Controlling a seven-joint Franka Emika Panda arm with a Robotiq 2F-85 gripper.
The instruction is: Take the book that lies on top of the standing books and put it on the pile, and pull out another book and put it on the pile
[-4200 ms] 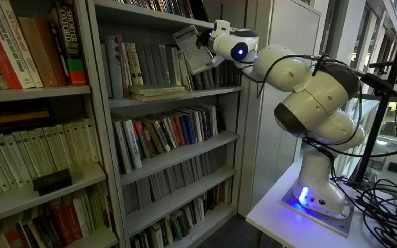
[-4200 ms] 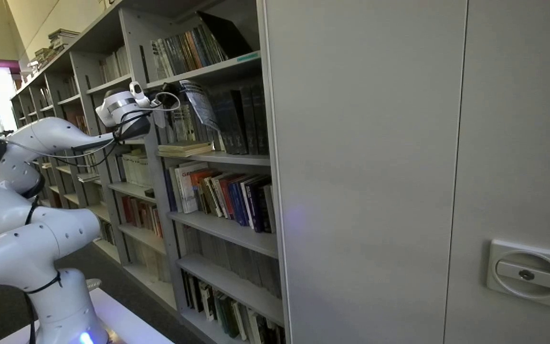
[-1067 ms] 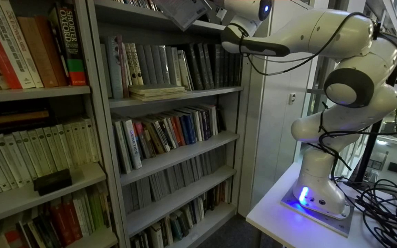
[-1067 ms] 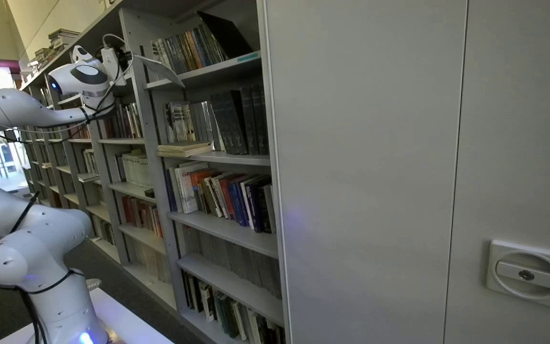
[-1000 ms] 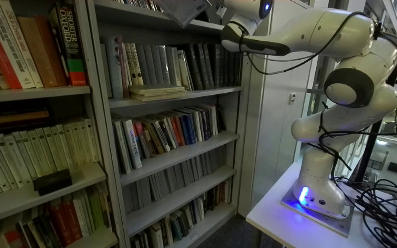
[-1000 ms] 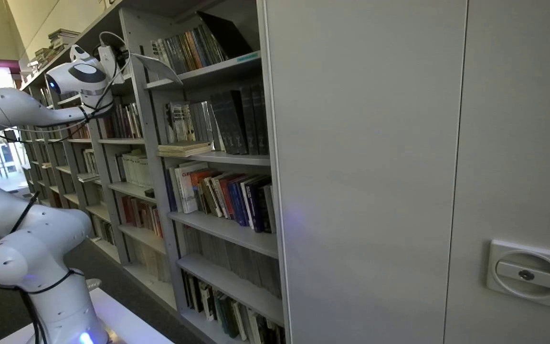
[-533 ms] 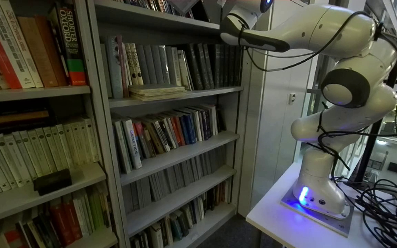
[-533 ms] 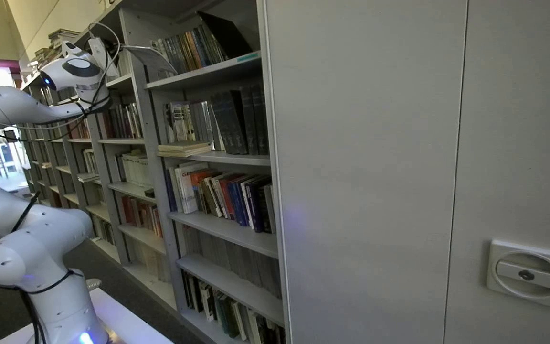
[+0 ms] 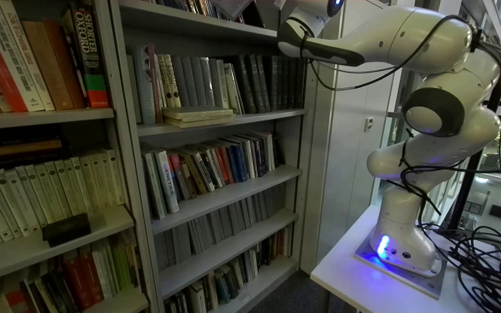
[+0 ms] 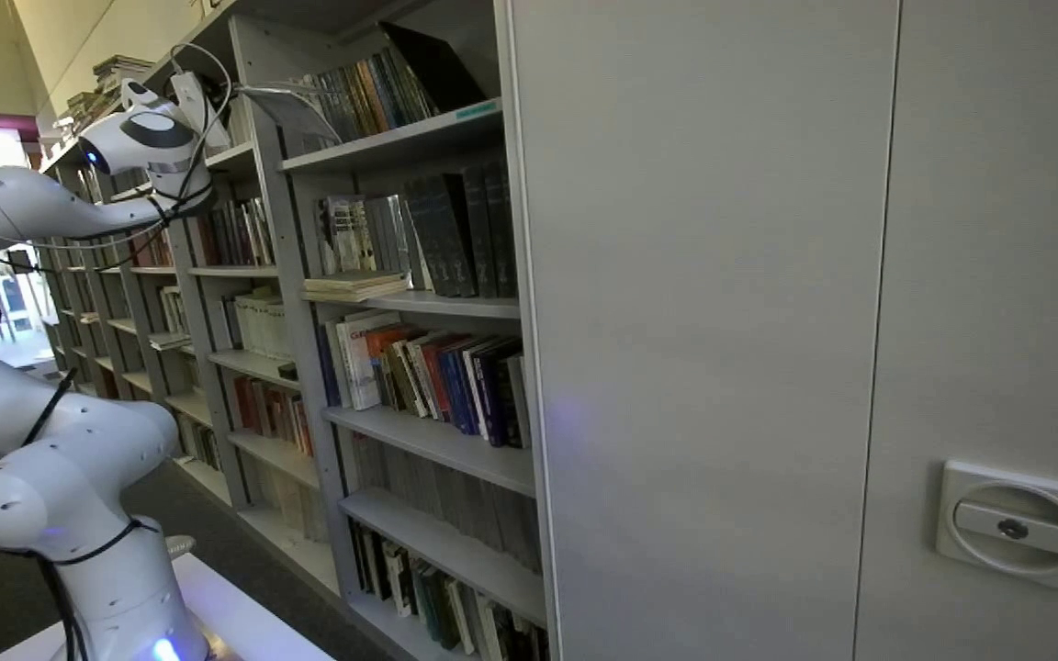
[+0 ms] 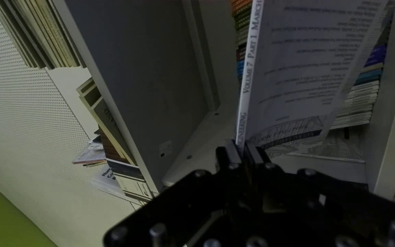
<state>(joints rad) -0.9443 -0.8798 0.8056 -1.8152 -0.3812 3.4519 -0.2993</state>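
Note:
A thin grey-white journal [image 11: 307,68] with "Volume 7 Part 1 March" on its spine fills the upper right of the wrist view. My gripper [image 11: 243,151] is shut on one end of its spine. In an exterior view the held journal [image 10: 295,112] hangs tilted in front of the top shelf, held by the gripper [image 10: 219,92]. Elsewhere only its lower corner [image 9: 233,8] shows and the gripper is out of frame. The pile of thin books [image 9: 198,115] lies flat on the shelf below, also visible here [image 10: 354,285], in front of standing grey books [image 9: 196,82].
A shelf board [image 9: 198,21] runs above the pile's compartment. A black book [image 10: 433,69] leans among the top-shelf books. A shelf upright [image 10: 276,202] is near the gripper. A cabinet door [image 9: 355,130] adjoins the bookcase, and cables [image 9: 342,89] hang from the arm.
Over several seconds the arm has drawn back and lifted the journal from before the standing books up to the top-shelf level. In the last half second it has barely moved.

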